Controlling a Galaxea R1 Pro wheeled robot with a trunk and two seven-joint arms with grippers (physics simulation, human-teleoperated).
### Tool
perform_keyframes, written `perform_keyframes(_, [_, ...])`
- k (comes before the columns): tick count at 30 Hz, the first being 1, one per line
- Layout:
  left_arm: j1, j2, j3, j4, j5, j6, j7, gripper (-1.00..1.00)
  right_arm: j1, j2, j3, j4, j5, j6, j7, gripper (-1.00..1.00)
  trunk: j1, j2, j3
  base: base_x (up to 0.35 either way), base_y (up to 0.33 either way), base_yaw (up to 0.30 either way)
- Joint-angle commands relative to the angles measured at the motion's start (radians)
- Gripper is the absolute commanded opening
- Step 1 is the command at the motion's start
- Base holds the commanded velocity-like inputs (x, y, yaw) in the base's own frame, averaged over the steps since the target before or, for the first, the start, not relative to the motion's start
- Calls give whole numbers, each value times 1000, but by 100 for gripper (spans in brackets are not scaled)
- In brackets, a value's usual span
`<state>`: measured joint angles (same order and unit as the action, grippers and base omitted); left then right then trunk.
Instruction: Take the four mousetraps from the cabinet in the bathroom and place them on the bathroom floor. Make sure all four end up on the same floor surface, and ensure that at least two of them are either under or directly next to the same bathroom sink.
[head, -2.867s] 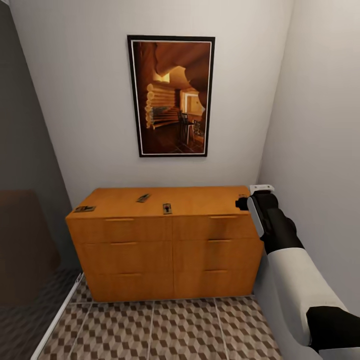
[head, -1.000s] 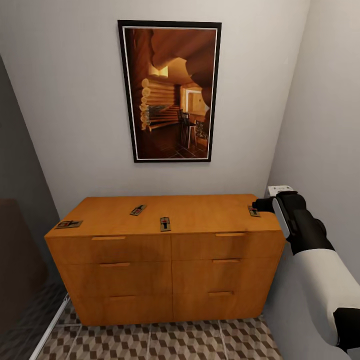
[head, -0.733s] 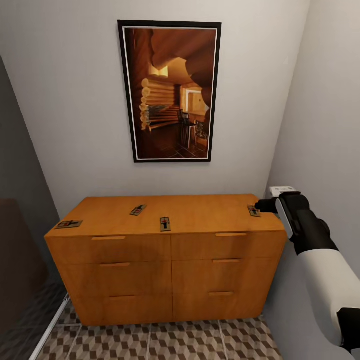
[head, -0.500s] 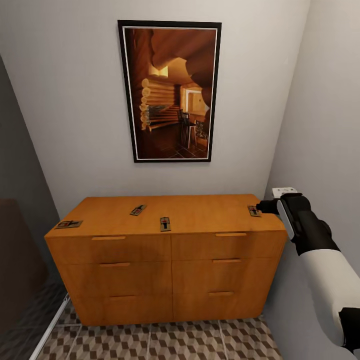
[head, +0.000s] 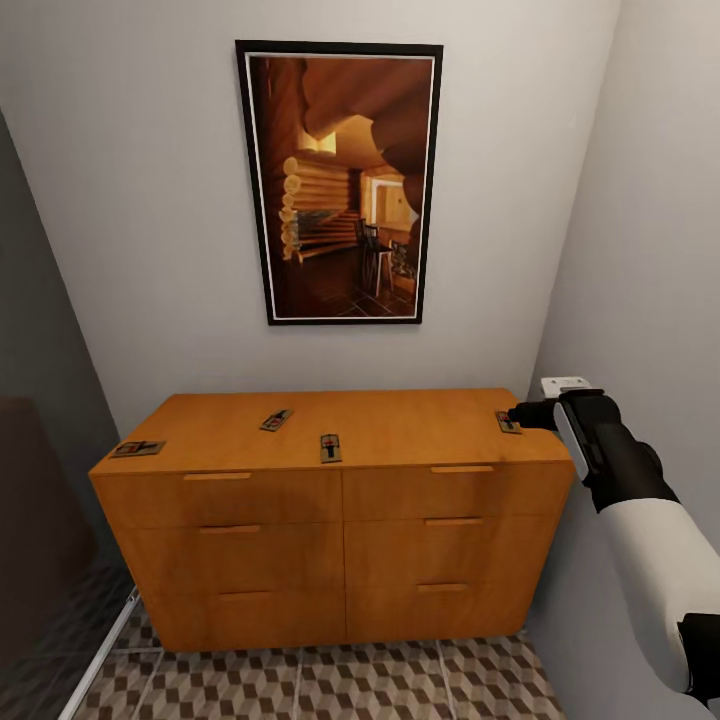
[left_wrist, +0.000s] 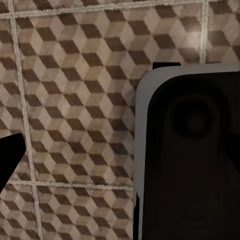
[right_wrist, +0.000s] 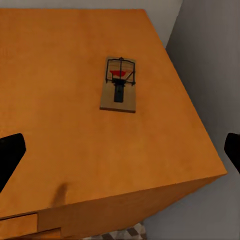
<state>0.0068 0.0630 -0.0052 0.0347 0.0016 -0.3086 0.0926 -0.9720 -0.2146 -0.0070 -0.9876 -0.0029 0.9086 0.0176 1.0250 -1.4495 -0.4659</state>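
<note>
The orange-brown cabinet (head: 400, 440) stands against the back wall. Its top carries four mousetraps: one at the left corner (head: 138, 449), one toward the back (head: 277, 420), one at the front edge (head: 331, 447) and one near the right end (head: 508, 422). My right gripper (head: 524, 414) hovers just right of that last trap, above the cabinet's right end. In the right wrist view this mousetrap (right_wrist: 119, 90) lies flat ahead of the right gripper (right_wrist: 120, 152), whose fingertips (right_wrist: 10, 155) stand wide apart, open and empty. My left gripper (left_wrist: 120, 160) hangs over the bathroom floor (left_wrist: 75, 100), open and holding nothing.
A framed picture (head: 340, 180) hangs above the cabinet. The grey wall (head: 650, 250) runs close along my right arm. A dark area (head: 40, 520) lies left of the cabinet. Patterned floor tiles (head: 330, 685) stretch in front.
The camera came closer to the cabinet early on, then held still. In the last second my right arm stayed nearly still beside the right-end trap. No trap has moved.
</note>
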Motion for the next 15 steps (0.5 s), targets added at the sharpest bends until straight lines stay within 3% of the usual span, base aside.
perform_keyframes(1, [-1, 0, -1, 3, 0, -6, 3, 100, -1, 0, -1, -1, 1, 4, 14, 100, 0, -1, -1, 0, 0, 0])
perform_keyframes(6, [-1, -1, -1, 8, 0, -5, 3, 100, -1, 0, -1, 0, 4, 3, 62, 100, 0, -1, -1, 0, 0, 0])
perform_keyframes(15, [-1, -2, -1, 10, 0, -4, 3, 100, -1, 0, -1, 0, 4, 3, 80, 100, 0, -1, -1, 0, 0, 0])
